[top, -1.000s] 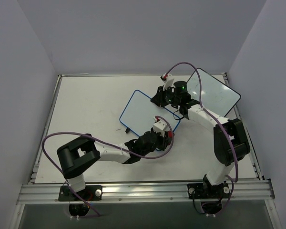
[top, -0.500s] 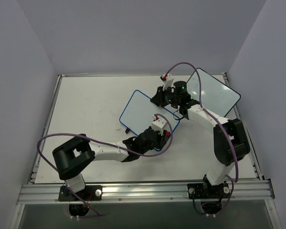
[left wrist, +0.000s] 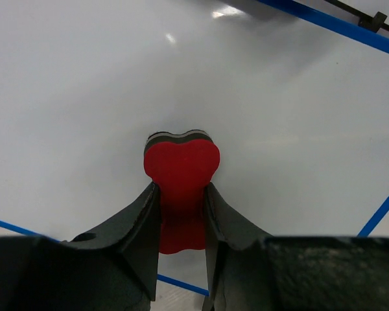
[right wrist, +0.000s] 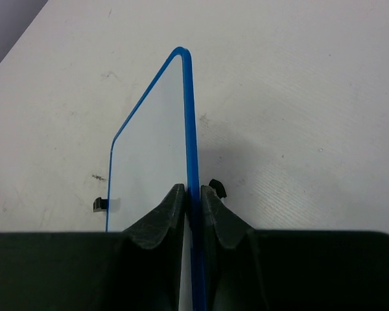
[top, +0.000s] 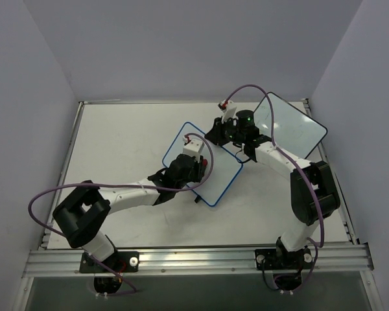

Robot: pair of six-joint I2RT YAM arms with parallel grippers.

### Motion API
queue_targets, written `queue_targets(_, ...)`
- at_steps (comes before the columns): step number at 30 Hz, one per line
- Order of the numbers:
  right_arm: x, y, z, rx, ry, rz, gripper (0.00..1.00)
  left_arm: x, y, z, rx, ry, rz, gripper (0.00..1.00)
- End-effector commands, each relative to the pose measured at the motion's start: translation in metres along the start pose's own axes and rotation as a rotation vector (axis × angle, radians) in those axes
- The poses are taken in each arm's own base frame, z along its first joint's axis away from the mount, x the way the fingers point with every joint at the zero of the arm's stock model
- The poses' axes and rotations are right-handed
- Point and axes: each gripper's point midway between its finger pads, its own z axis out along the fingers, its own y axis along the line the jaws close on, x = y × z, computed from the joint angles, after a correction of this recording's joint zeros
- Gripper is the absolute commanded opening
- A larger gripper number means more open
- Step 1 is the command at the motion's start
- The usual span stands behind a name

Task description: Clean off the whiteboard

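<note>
left end effector [left wrist: 181,194] pinches red heart-shaped eraser [left wrist: 181,159] | right end effector [right wrist: 193,194] pinches glossy blue-rimmed whiteboard [right wrist: 149,136]

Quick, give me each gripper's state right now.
Left gripper: closed on the red eraser, over the whiteboard face.
Right gripper: closed on the whiteboard's blue edge.

On my feed the white worktop [top: 117,142] is boxed in by plain lavender walls: a back wall [top: 181,45] beyond its far edge, a left wall [top: 19,129] and a right wall [top: 369,97] along its sides. An aluminium rail [top: 194,259] runs along its near edge. The light is soft and even, and I see faint dark scuffs on the worktop's surface.
</note>
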Motion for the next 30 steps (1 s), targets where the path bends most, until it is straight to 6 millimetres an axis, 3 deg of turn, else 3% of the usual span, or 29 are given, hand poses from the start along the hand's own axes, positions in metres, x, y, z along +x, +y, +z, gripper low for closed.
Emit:
queue_targets(1,0.033,0.023,0.0,-0.061,0.119,0.045,0.06,-0.02,0.009,-0.014,-0.011,-0.042,-0.033,0.02)
queue_targets(6,0.03,0.024,-0.002,-0.059,0.115,0.041,0.09,-0.023,0.015,-0.019,-0.014,-0.049,-0.041,0.02)
queue_targets(15,0.023,0.026,-0.007,-0.057,0.101,0.031,0.28,-0.027,0.018,-0.02,-0.018,-0.053,-0.043,0.02)
queue_targets(19,0.02,0.025,-0.01,-0.046,0.095,0.028,0.38,-0.03,0.02,-0.022,-0.022,-0.06,-0.048,0.02)
queue_targets(22,0.015,0.025,-0.013,-0.038,0.08,0.027,0.53,-0.034,0.024,-0.024,-0.026,-0.065,-0.052,0.03)
queue_targets(30,0.003,0.025,-0.02,-0.024,0.05,0.021,0.72,-0.041,0.03,-0.028,-0.031,-0.078,-0.064,0.03)
